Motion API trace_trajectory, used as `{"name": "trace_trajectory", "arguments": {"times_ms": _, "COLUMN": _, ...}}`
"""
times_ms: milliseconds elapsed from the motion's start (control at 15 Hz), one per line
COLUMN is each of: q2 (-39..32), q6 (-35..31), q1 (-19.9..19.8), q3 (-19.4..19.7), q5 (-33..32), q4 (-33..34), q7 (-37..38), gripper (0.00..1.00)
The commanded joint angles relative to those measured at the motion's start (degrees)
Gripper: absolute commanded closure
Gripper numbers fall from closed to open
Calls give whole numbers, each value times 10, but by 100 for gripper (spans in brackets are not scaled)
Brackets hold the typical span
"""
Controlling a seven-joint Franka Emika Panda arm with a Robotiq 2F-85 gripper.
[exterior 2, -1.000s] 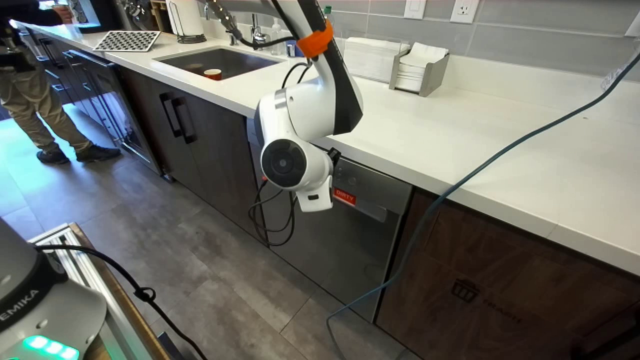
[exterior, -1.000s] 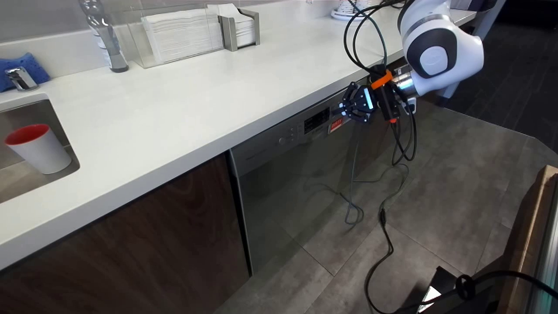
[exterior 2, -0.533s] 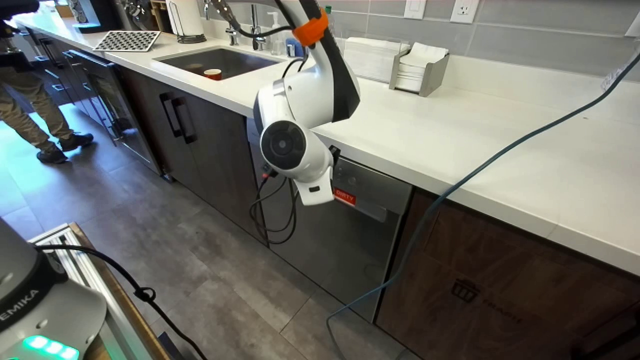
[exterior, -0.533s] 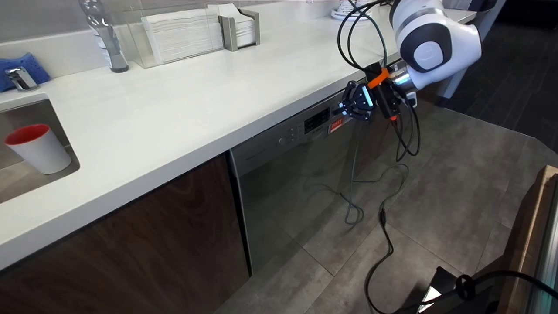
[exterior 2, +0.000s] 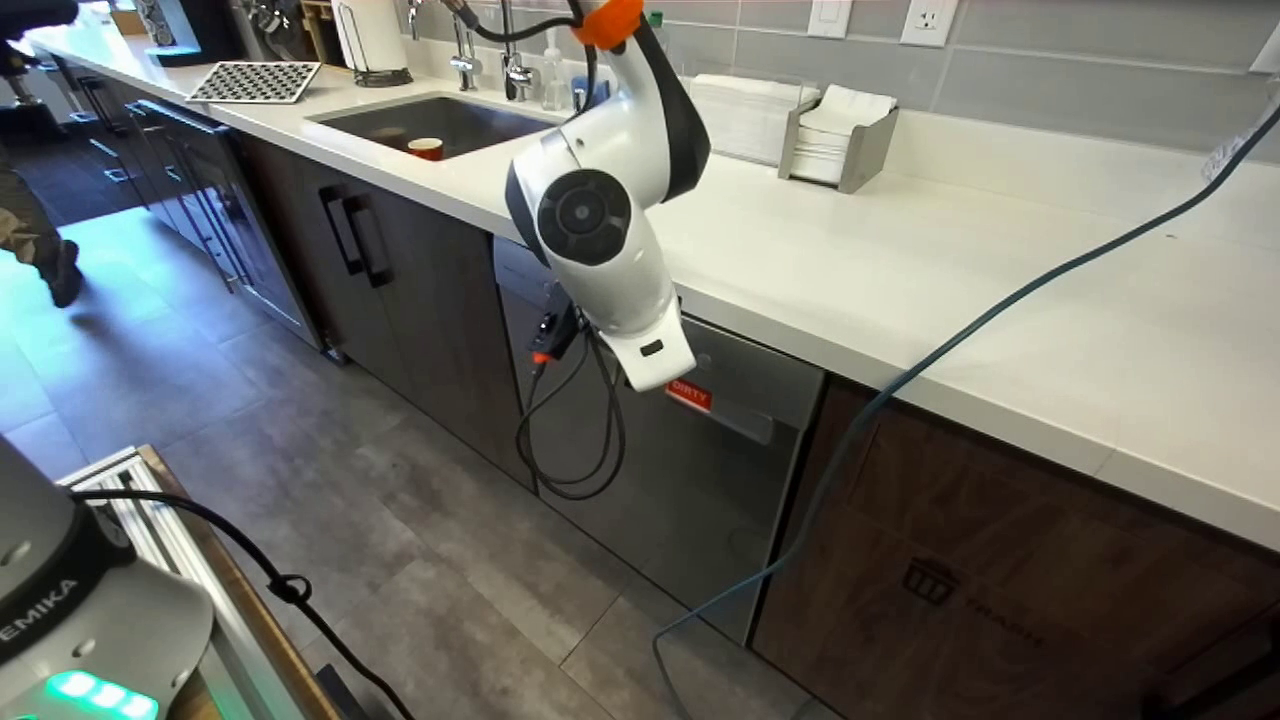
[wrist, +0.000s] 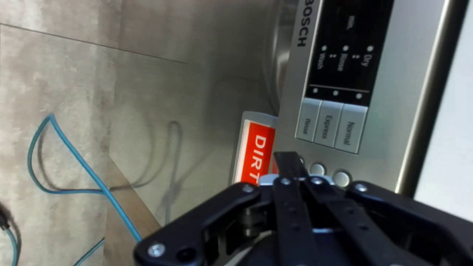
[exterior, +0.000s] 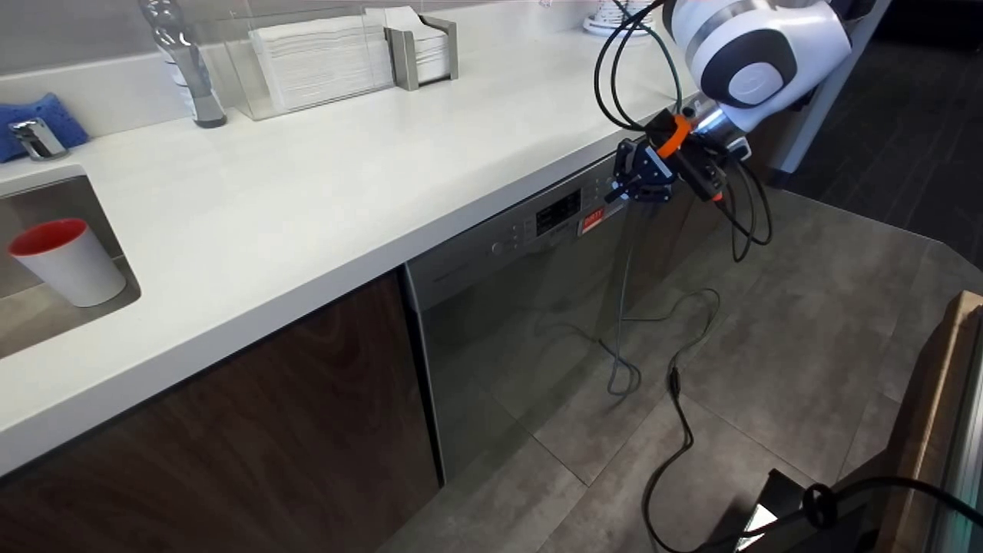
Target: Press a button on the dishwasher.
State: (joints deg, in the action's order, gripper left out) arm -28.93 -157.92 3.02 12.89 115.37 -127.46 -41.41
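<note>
The dishwasher (exterior: 522,330) has a grey brushed-metal front under the white counter; it also shows in an exterior view (exterior 2: 690,510). In the wrist view its silver control panel (wrist: 388,122) carries a dark display strip (wrist: 351,33) with no lit red visible. Rectangular Rinse, Express and Normal buttons (wrist: 327,123) and several round buttons (wrist: 342,178) sit beside it. My gripper (wrist: 290,162) is shut and empty. Its fingertips are in front of the panel, between the red DIRTY label (wrist: 257,147) and the round buttons, partly covering one button; contact cannot be told. An exterior view also shows the gripper (exterior: 616,193).
The white counter edge (exterior: 491,207) overhangs the panel just above the gripper. Black cables (exterior 2: 575,470) hang in a loop from the wrist. A blue cable (exterior 2: 870,410) runs down across the dishwasher side. Dark wooden cabinets (exterior 2: 1000,520) flank it. A napkin holder (exterior: 422,54) stands on the counter.
My gripper has moved right along the panel in an exterior view, away from the dark display strip, and the wrist has tilted. The hanging cables swung along. A person at the far left walked mostly out of view.
</note>
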Motion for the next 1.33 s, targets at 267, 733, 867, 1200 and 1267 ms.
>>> {"name": "trace_trajectory", "arguments": {"times_ms": 267, "q2": 55, "q6": -56, "q1": 26, "q3": 4, "q5": -280, "q4": -68, "q7": 40, "gripper": 55}}
{"name": "trace_trajectory", "arguments": {"times_ms": 733, "q2": 136, "q6": -76, "q1": 79, "q3": 47, "q5": -578, "q4": -158, "q7": 89, "gripper": 5}}
{"name": "trace_trajectory", "arguments": {"times_ms": 867, "q2": 162, "q6": -66, "q1": 111, "q3": 83, "q5": -668, "q4": -181, "q7": 101, "gripper": 0}}
{"name": "trace_trajectory", "arguments": {"times_ms": 1200, "q2": 212, "q6": -12, "q1": 205, "q3": 187, "q5": -891, "q4": -204, "q7": 157, "gripper": 0}}
{"name": "trace_trajectory", "arguments": {"times_ms": 1267, "q2": 216, "q6": 0, "q1": 217, "q3": 203, "q5": -936, "q4": -201, "q7": 173, "gripper": 0}}
